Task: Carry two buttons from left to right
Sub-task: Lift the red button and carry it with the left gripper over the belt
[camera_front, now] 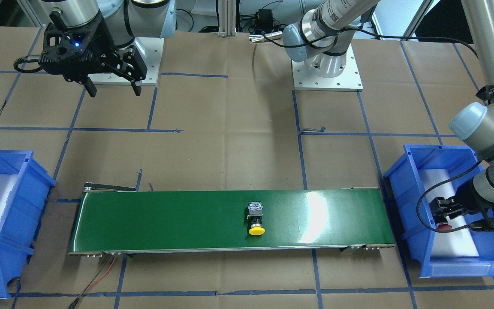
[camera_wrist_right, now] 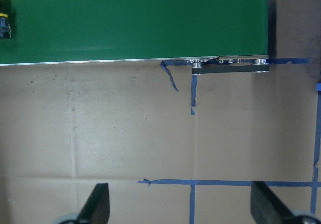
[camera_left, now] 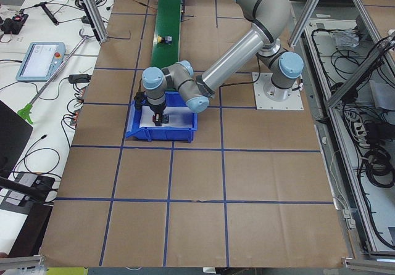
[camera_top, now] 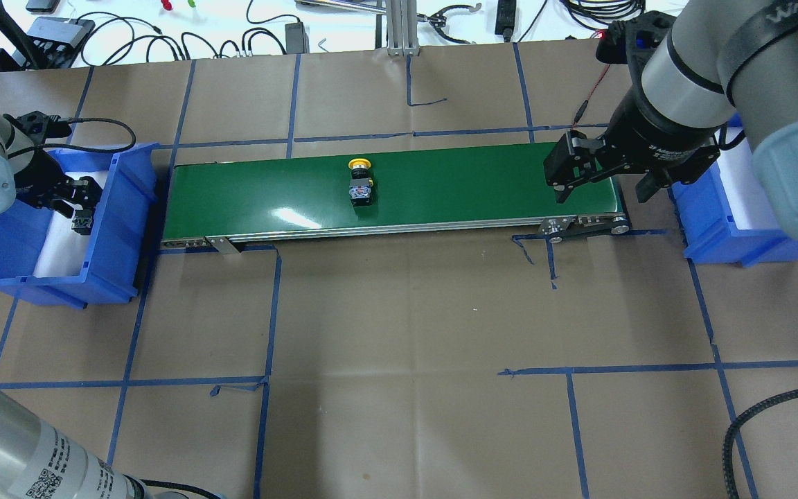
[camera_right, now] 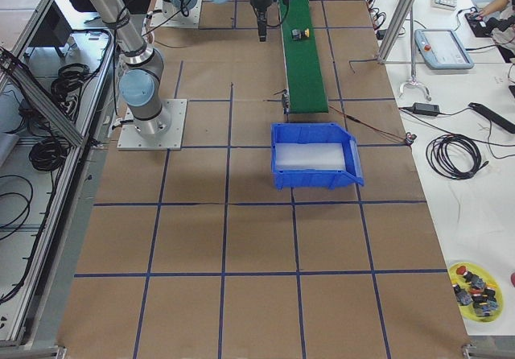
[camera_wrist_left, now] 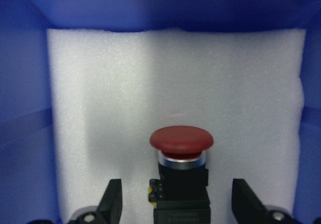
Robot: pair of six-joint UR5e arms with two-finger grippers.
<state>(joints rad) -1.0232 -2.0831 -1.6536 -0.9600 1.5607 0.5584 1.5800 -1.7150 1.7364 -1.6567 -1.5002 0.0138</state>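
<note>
Now, at right edge of front view: L gripper (camera_front: 443, 216) down inside L bin (camera_front: 401, 193), over white foam (camera_wrist_left: 175, 73). Jaws spread, one finger (camera_wrist_left: 113, 201) each side of red button (camera_wrist_left: 181, 142). Gap visible both sides in L wrist cam, so no grip. Black body between fingers, red cap toward top of that frame. Resting on foam, not lifted.

Mid-belt, approx centre of front view: yellow button (camera_front: 256, 219), on its side on green belt (camera_front: 165, 219). Cap toward bottom of frame, body toward top. Well apart from both grippers. Same button clipped at upper-left edge of R wrist cam.

Upper left of front view: R gripper (camera_front: 114, 92), up above paper-covered table (camera_front: 230, 150), holding nothing. Jaws wide: fingers at lower left & lower right of R wrist cam w/ bare paper between. In overhead, seen over right end of belt, just beside R bin (camera_top: 711, 235). Belt across top of R wrist cam, end roller at upper right.

R bin also at left edge of front view, white liner inside.
</note>
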